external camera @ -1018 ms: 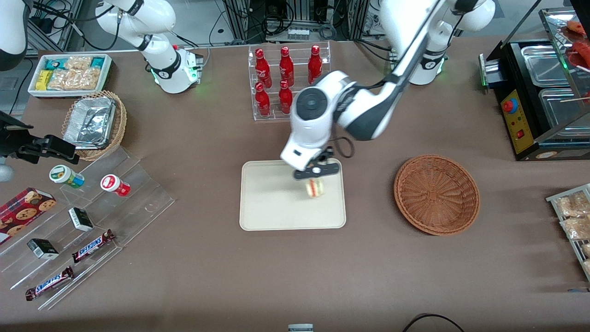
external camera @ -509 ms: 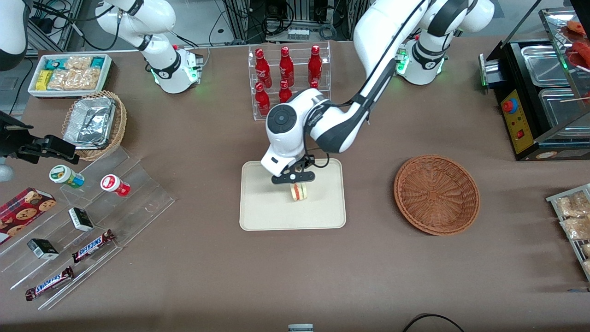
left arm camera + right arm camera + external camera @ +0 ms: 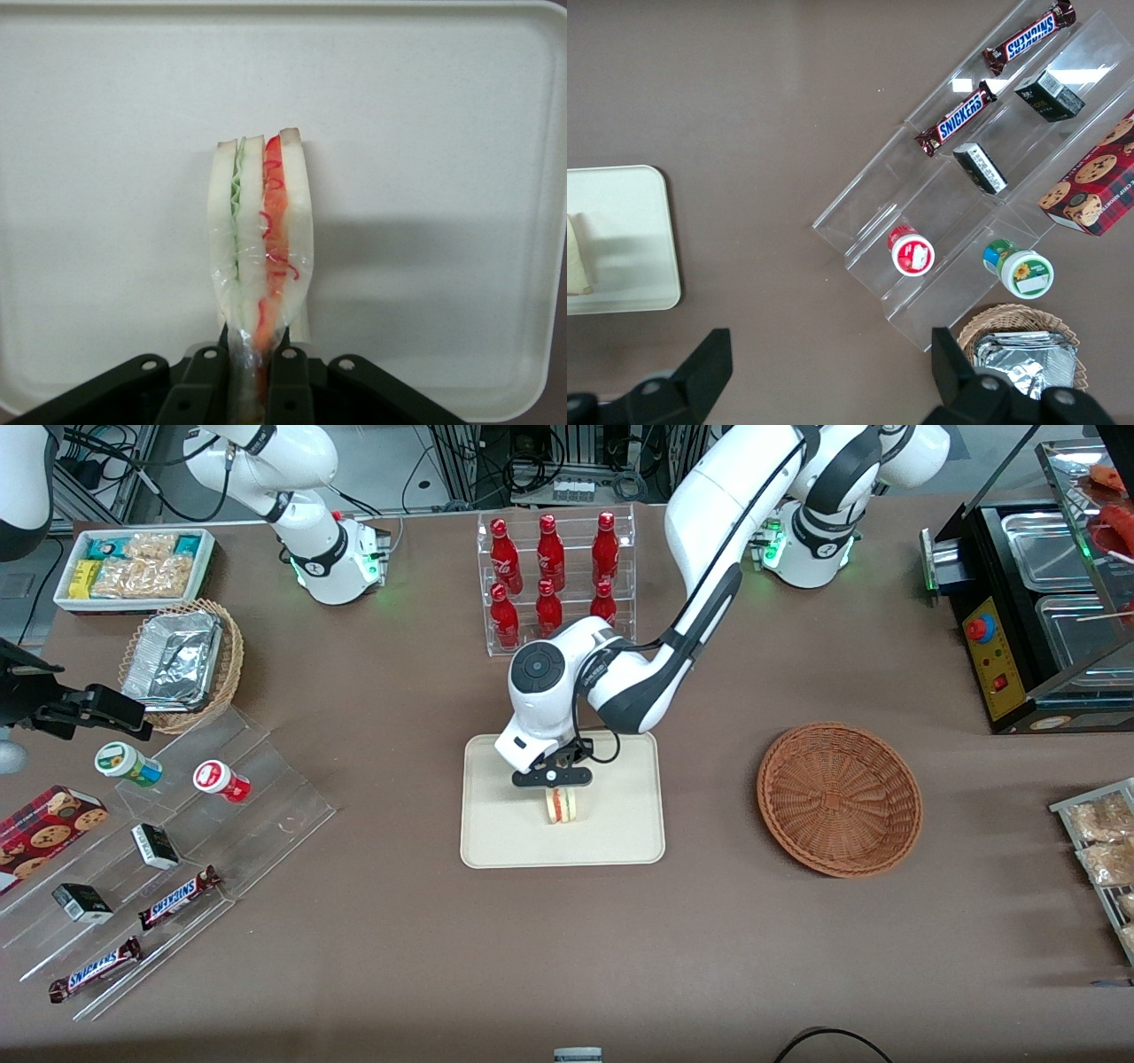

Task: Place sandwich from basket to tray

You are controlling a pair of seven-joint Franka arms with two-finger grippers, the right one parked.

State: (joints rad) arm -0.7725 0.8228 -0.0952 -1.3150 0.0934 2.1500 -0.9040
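Note:
The sandwich (image 3: 561,805), a pale wedge with red and green filling wrapped in clear film (image 3: 260,239), hangs upright over the middle of the cream tray (image 3: 514,833), very low above it or touching it. My left gripper (image 3: 554,781) is directly above, shut on the sandwich's upper tip (image 3: 255,372). The tray's surface (image 3: 425,133) fills the left wrist view around the sandwich. The reddish-brown basket (image 3: 839,798) sits empty toward the working arm's end of the table. An edge of the sandwich (image 3: 578,257) and a corner of the tray (image 3: 638,266) show in the right wrist view.
A clear rack of red bottles (image 3: 554,576) stands farther from the front camera than the tray. An acrylic stepped display (image 3: 177,850) with snack bars and cups, a tan basket of foil trays (image 3: 182,662) and a white snack bin (image 3: 133,567) lie toward the parked arm's end. A black warmer (image 3: 1036,611) stands toward the working arm's end.
My gripper has carried the sandwich across the tray toward the parked arm's end and lowered it; the sandwich now hangs straight and close to the tray.

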